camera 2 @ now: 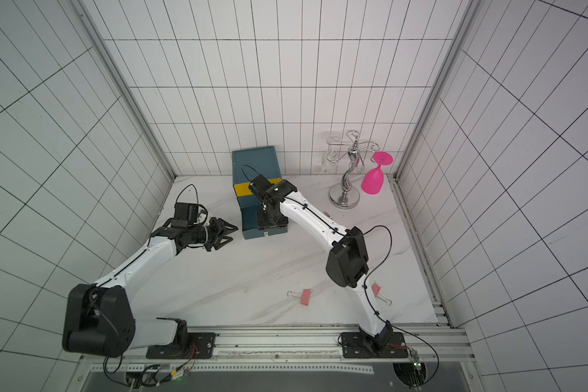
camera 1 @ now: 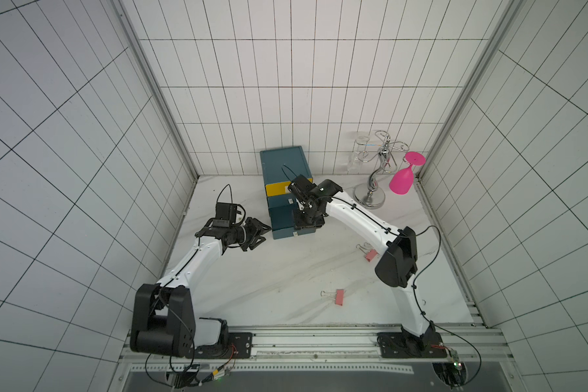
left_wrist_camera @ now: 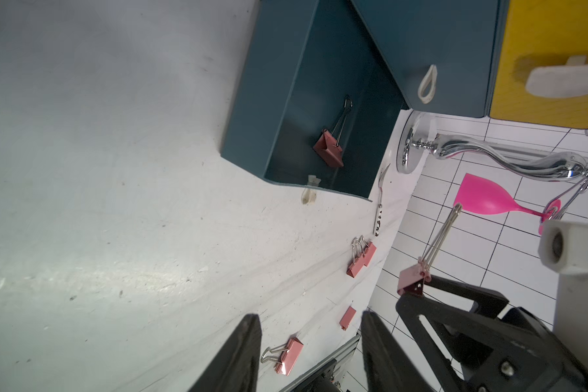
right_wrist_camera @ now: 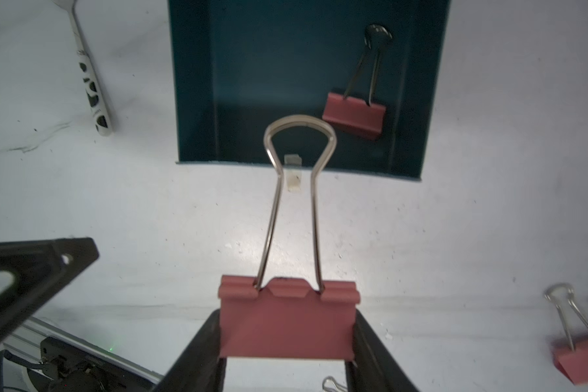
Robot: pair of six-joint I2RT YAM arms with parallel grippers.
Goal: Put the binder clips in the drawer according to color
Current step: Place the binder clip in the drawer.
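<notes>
White-tiled walls [camera 1: 286, 85], scuffed marbled tabletop [camera 1: 286, 271]: your right gripper [right_wrist_camera: 286, 339] pinches a pink binder clip [right_wrist_camera: 287, 319], your left gripper [left_wrist_camera: 309, 317] hangs spread.

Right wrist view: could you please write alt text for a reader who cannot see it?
The right gripper is shut on a salmon-pink binder clip, its wire handles pointing toward an open teal drawer. A second pink clip lies in the drawer, and a third clip rests on the white table.

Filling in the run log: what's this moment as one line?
right gripper: jaws shut on pink binder clip | left gripper: jaws open, empty | teal drawer: open, second pink clip inside | table: loose pink clips lying
</notes>
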